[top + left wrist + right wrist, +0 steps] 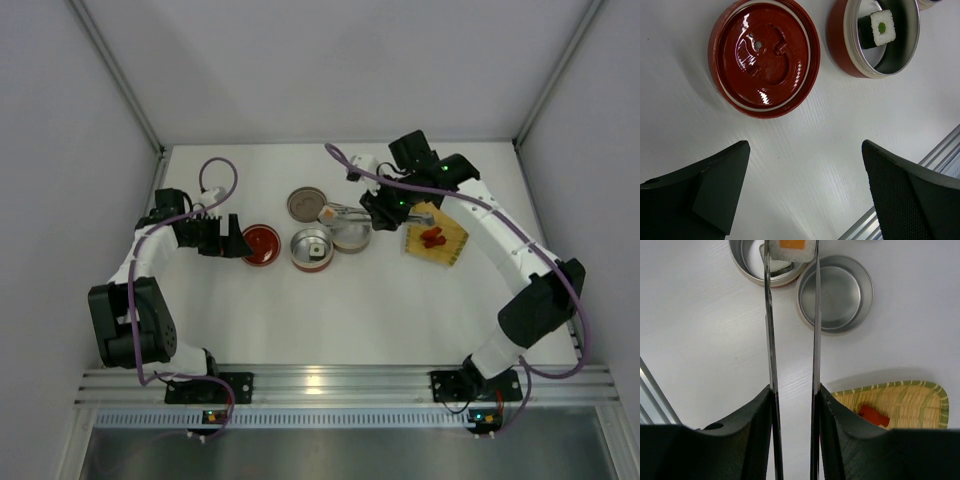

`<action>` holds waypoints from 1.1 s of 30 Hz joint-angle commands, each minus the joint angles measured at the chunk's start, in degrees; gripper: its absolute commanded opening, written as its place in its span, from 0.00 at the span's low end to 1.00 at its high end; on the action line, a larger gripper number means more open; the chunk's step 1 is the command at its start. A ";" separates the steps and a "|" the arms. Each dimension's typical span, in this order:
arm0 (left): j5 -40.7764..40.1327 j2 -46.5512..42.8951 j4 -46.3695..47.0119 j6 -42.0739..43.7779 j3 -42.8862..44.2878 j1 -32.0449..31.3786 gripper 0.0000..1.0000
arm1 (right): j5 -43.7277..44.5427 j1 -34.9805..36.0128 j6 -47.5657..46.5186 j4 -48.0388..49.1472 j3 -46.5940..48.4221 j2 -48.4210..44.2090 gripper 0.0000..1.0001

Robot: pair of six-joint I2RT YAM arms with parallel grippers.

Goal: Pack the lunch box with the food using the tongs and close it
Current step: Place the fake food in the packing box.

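Observation:
The silver tongs (767, 330) run straight out from my right gripper (794, 390), which is shut on their two blades. At their tips they pinch a white sushi roll with an orange centre (790, 246), held over the rim of the red-based lunch box bowl (747, 262). From above, the tongs (347, 212) point left from the right gripper (380, 211). A roll with a green centre (877, 29) lies inside that bowl (840, 42). Red food bits (433, 237) rest on the yellow mat. My left gripper (805, 190) hangs open over bare table, just short of the red lid (764, 57).
An empty steel tin (835, 292) sits beside the bowl, and a flat steel lid (306, 203) lies behind it. The yellow bamboo mat (910, 400) is on the right. The aluminium rail (330, 382) marks the near table edge.

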 commanded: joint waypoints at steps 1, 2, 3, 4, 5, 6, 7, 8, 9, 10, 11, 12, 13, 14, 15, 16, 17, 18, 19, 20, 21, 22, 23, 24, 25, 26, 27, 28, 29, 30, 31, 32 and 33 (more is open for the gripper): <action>1.47 -0.42 -0.45 1.53 2.01 0.57 0.98 | -2.07 3.62 -9.73 -5.61 5.84 3.43 0.26; 1.47 -0.33 -0.45 1.71 1.92 0.57 0.98 | -1.89 4.33 -10.71 -6.57 6.98 5.26 0.25; 1.38 -0.33 -0.36 1.88 1.92 0.57 0.98 | -1.37 5.04 -11.67 -8.15 8.99 6.24 0.25; 1.29 -0.16 -0.36 1.97 1.75 0.57 0.98 | -1.10 5.65 -13.34 -9.04 10.06 7.12 0.25; 1.29 -0.07 -0.28 1.97 1.75 0.66 0.98 | -0.93 6.70 -14.05 -10.00 11.02 8.87 0.24; 1.20 -0.07 -0.10 2.06 1.75 0.57 0.98 | -0.58 7.24 -15.01 -10.88 12.51 9.67 0.24; 1.29 0.02 0.08 2.06 1.66 0.66 0.98 | -0.48 7.68 -15.46 -11.15 13.05 10.37 0.24; 1.29 0.11 0.16 2.06 1.66 0.66 0.99 | -0.31 8.46 -15.81 -11.24 13.49 11.43 0.23; 1.29 0.20 0.16 2.15 1.57 0.66 0.99 | -0.31 8.82 -16.07 -11.15 13.75 11.96 0.23; 1.29 0.20 0.25 2.24 1.40 0.66 0.98 | -0.31 9.26 -16.34 -10.54 13.76 12.31 0.23; 1.29 0.20 0.34 2.24 1.31 0.66 0.99 | -0.48 9.44 -16.52 -10.28 13.67 13.10 0.23; 1.20 0.28 0.34 2.41 1.39 0.66 0.98 | -0.66 9.52 -16.78 -10.28 13.58 13.45 0.22; 1.20 0.37 0.25 2.50 1.31 0.57 0.98 | -0.66 9.70 -16.95 -10.19 13.58 13.89 0.22; 0.94 0.37 0.17 2.59 1.31 0.66 0.98 | -0.57 10.05 -17.04 -10.27 13.49 14.77 0.22; 0.76 0.29 0.16 2.85 1.31 0.66 0.98 | -0.48 10.05 -17.31 -10.28 13.32 15.21 0.22; 0.68 0.20 0.16 2.94 1.31 0.57 0.98 | -0.40 10.14 -17.31 -10.19 13.14 15.48 0.22; 0.59 0.20 0.25 3.03 1.31 0.74 0.98 | -0.31 10.23 -17.31 -9.75 13.06 15.91 0.22; 0.67 0.20 0.17 3.12 1.22 0.74 0.98 | -0.22 10.23 -17.39 -9.49 12.79 16.09 0.22; 0.67 0.28 0.16 3.12 1.22 0.74 0.98 | -0.13 10.23 -17.48 -9.14 12.70 16.44 0.22; 0.76 0.28 0.25 3.12 1.13 0.74 0.98 | -0.05 10.14 -17.40 -8.52 12.62 16.62 0.23; 0.94 0.37 0.25 3.12 1.04 0.83 0.99 | 0.04 10.23 -17.22 -8.26 12.70 16.80 0.23; 0.94 0.46 0.25 3.12 1.04 0.92 0.98 | 0.04 10.23 -17.05 -7.99 12.79 16.97 0.23; 0.94 0.46 0.34 3.03 0.96 0.92 0.98 | 0.04 10.32 -16.96 -7.90 13.23 17.50 0.23; 0.94 0.55 0.34 3.12 0.87 1.01 0.99 | 0.04 10.32 -16.87 -7.90 13.58 17.76 0.23; 0.94 0.37 0.34 3.12 0.78 1.01 0.99 | 0.22 10.32 -16.78 -7.90 13.84 17.94 0.23; 0.94 0.37 0.34 3.20 0.69 0.92 0.98 | 0.31 10.40 -16.69 -7.90 14.45 18.46 0.23; 0.76 0.37 0.34 3.29 0.69 1.09 0.98 | 0.39 10.32 -16.61 -7.81 14.72 18.82 0.24; 0.76 0.46 0.34 3.29 0.69 1.10 0.98 | 0.31 10.32 -16.52 -7.64 14.90 19.25 0.24; 0.76 0.37 0.34 3.38 0.60 1.18 0.98 | 0.39 10.32 -16.43 -7.38 15.25 19.43 0.24; 0.76 0.46 0.34 3.29 0.69 1.18 0.98 | 0.57 10.32 -16.25 -6.77 15.34 19.52 0.24; 0.76 0.46 0.34 3.29 0.69 1.18 0.98 | 0.57 10.32 -16.17 -6.50 15.34 19.78 0.24; 0.76 0.55 0.34 3.29 0.60 1.10 0.98 | 0.48 10.32 -15.99 -6.15 15.69 19.96 0.24; 0.76 0.64 0.43 3.29 0.69 1.18 0.98 | 0.40 10.32 -15.90 -5.97 15.87 20.22 0.24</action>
